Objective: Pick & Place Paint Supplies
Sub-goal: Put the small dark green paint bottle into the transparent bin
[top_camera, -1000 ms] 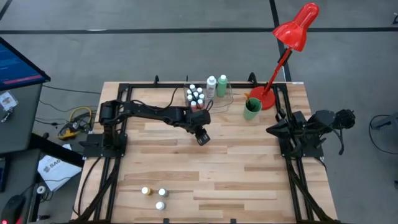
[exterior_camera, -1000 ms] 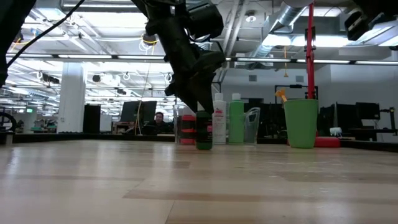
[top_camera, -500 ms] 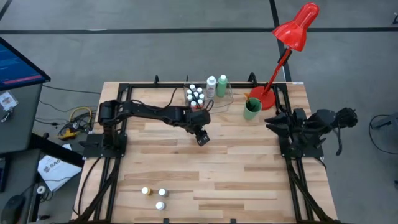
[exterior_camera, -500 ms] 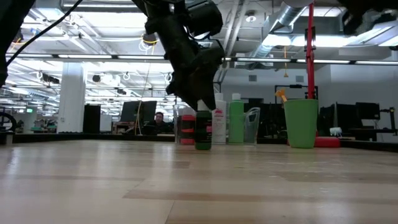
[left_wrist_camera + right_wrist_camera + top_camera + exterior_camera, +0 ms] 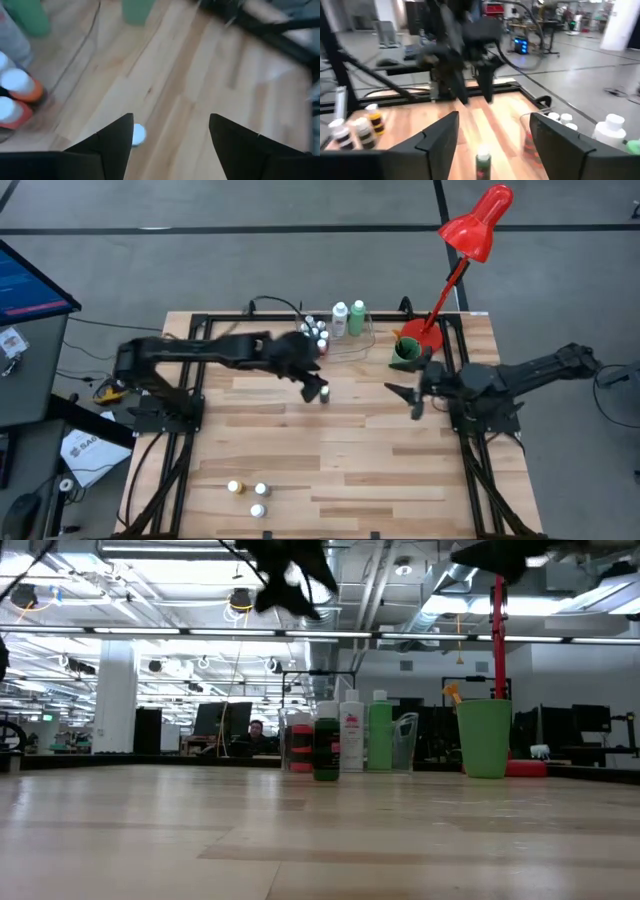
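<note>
The left gripper (image 5: 316, 383) hangs above the back middle of the wooden table (image 5: 330, 460) with its two dark fingers (image 5: 112, 145) spread wide apart and nothing between them. Just below and beside it a small dark green white-capped bottle (image 5: 324, 393) stands upright and alone on the boards, clear of the fingers; in the low view it stands in front of the back group.

The right gripper (image 5: 412, 395) reaches in over the table's right side, fingers (image 5: 440, 140) likewise well apart and empty, pointing toward that same bottle (image 5: 482, 165).

Behind, at the back edge, a cluster of tiny white-capped bottles (image 5: 315, 333) sits beside a taller white bottle (image 5: 340, 318) and a taller green bottle (image 5: 358, 317). Three more tiny bottles (image 5: 250, 495) stand near the front edge. A green cup (image 5: 404, 352) stands by the base of a red desk lamp (image 5: 470, 240).
</note>
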`<state>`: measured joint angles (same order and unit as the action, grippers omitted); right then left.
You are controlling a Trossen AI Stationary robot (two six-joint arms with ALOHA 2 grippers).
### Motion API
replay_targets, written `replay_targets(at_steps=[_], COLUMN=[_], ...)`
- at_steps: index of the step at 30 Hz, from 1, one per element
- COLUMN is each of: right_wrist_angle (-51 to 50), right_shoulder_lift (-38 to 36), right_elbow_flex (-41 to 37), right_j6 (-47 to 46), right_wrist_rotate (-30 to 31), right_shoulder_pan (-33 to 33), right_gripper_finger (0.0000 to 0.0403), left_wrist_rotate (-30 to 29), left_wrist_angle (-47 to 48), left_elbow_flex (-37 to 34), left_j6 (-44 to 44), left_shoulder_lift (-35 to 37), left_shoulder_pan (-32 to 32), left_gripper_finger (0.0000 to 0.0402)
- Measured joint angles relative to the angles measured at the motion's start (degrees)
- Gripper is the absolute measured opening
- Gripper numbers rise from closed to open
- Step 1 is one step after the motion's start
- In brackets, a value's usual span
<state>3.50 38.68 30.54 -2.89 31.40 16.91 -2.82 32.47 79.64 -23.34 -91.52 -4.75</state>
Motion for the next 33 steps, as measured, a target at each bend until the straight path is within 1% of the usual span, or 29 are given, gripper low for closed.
replay_targets(at_steps=[2, 4, 7, 10, 14, 18, 22, 24, 25, 29, 33], right_wrist_angle=[-1.9, -6.3, -13.2, -20.2, -24.9, -27.0, -29.1, -29.1, -30.2, -30.2, -30.6], right_shoulder_lift=[5.3, 10.3, 18.4, 25.8, 35.7, 43.9, 50.8, 53.6, 55.0, 59.9, 63.5], right_elbow_flex=[4.1, 8.3, 16.1, 23.6, 31.8, 37.4, 41.7, 43.4, 44.0, 46.7, 48.8], right_j6=[-0.1, -0.2, -2.9, -4.6, -4.3, -4.1, -4.1, -4.1, -4.1, -4.1, -4.3], right_wrist_rotate=[-0.1, -1.7, -5.4, -10.8, -16.8, -19.4, -22.2, -23.1, -23.5, -24.4, -24.5], right_shoulder_pan=[-1.7, -3.7, -6.8, -9.8, -12.3, -13.8, -15.3, -15.7, -15.9, -16.7, -17.5], right_gripper_finger=[0.0246, 0.0249, 0.0249, 0.0249, 0.0249, 0.0249, 0.0249, 0.0249, 0.0249, 0.0249, 0.0249], left_wrist_rotate=[-0.2, -1.1, -3.7, -7.9, -13.9, -21.8, -28.6, -30.4, -30.6, -30.7, -30.6], left_wrist_angle=[0.1, 0.2, 0.7, 2.1, 6.9, 7.6, 7.2, 4.6, 2.7, -6.3, -18.1], left_elbow_flex=[0.0, 0.0, 0.0, 0.0, 0.0, -2.9, -9.3, -13.7, -16.3, -27.6, -38.7], left_j6=[-0.5, -1.4, -1.7, -1.6, -1.5, -0.9, 0.9, 0.9, 1.0, 0.9, 1.4], left_shoulder_lift=[3.9, 8.0, 13.9, 20.1, 28.2, 35.8, 42.8, 46.3, 47.8, 54.6, 61.9], left_shoulder_pan=[0.3, 0.7, 1.6, 2.9, 5.3, 9.4, 13.1, 14.5, 15.0, 16.5, 17.2], left_gripper_finger=[0.0247, 0.0243, 0.0231, 0.0213, 0.0172, 0.0115, 0.0047, 0.0015, 0.0008, 0.0005, 0.0001])
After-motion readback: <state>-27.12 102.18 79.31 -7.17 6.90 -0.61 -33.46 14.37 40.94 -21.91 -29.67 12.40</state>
